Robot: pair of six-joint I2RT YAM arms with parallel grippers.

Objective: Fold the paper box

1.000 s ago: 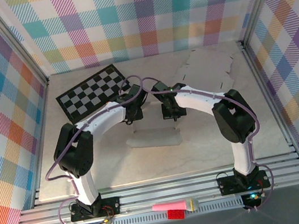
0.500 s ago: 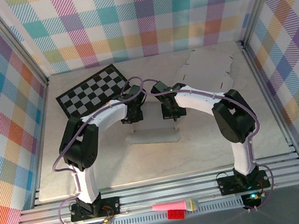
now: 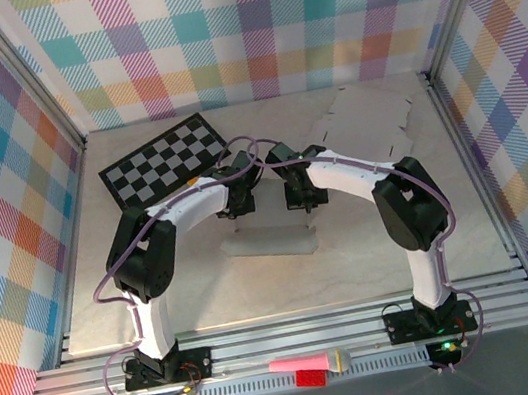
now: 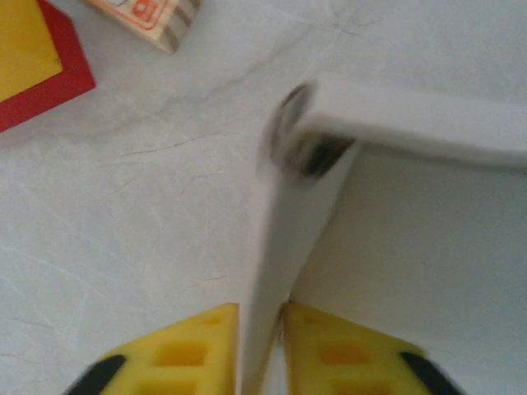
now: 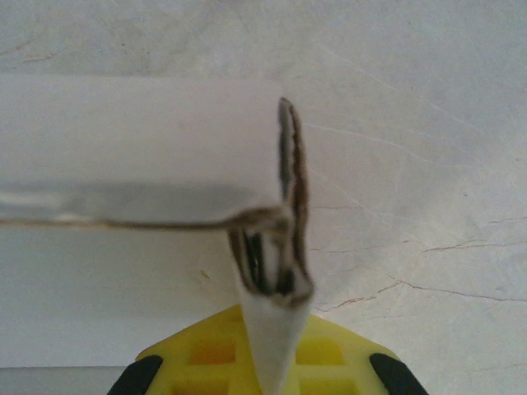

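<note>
On my left, left gripper: slightly open, fingers either side of an upright side wall of the paper box, near its corner.
Middle, paper box: on the table, between my two grippers, walls partly raised.
On my right, right gripper: clenched on a bunched corner flap.
Progress: I judge it roughly midway, with the corners not yet locked.

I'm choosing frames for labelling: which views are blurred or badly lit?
Top external: sharp, evenly lit, no glare on the table. Left wrist: the paper box corner is smeared. Right wrist: box flap soft near the lens, marble veins crisp.
</note>
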